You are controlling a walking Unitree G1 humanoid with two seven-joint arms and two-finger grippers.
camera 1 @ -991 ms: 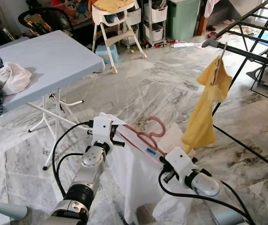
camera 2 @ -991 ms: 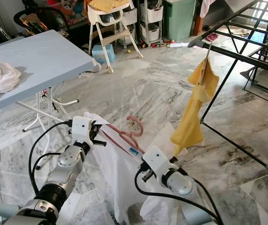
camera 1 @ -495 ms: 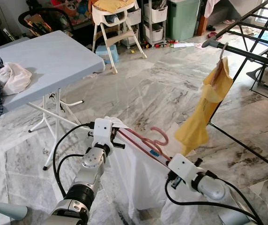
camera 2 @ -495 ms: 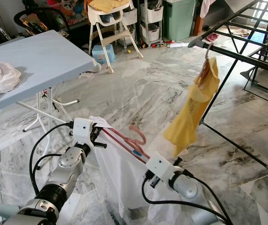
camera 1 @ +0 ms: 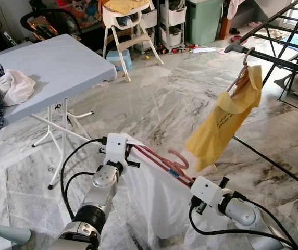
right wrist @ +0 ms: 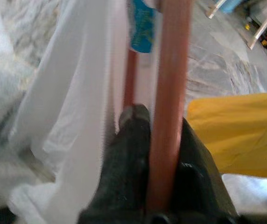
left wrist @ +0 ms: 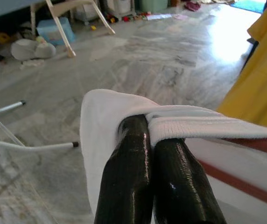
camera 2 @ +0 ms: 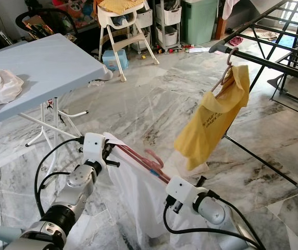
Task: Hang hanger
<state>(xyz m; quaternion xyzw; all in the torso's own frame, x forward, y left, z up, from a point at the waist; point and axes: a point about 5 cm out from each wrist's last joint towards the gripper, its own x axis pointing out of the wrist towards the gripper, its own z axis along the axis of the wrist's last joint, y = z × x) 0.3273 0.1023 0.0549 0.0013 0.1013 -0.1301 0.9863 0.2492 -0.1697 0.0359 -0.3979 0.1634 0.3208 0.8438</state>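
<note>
The left gripper [left wrist: 145, 140] pinches the white garment [camera 1: 154, 198]; the right gripper [right wrist: 157, 140] clamps the pink hanger [camera 1: 162, 159], held low between them. Next: lift its hook toward the drying rack [camera 1: 274, 57].

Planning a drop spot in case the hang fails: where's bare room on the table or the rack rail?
The table is bare across its middle and near corner; clothes crowd its left edge. The drying rack rail is free beyond the yellow shirt. In front it's crowded: left gripper and right gripper hold the white garment on its pink hanger.
</note>
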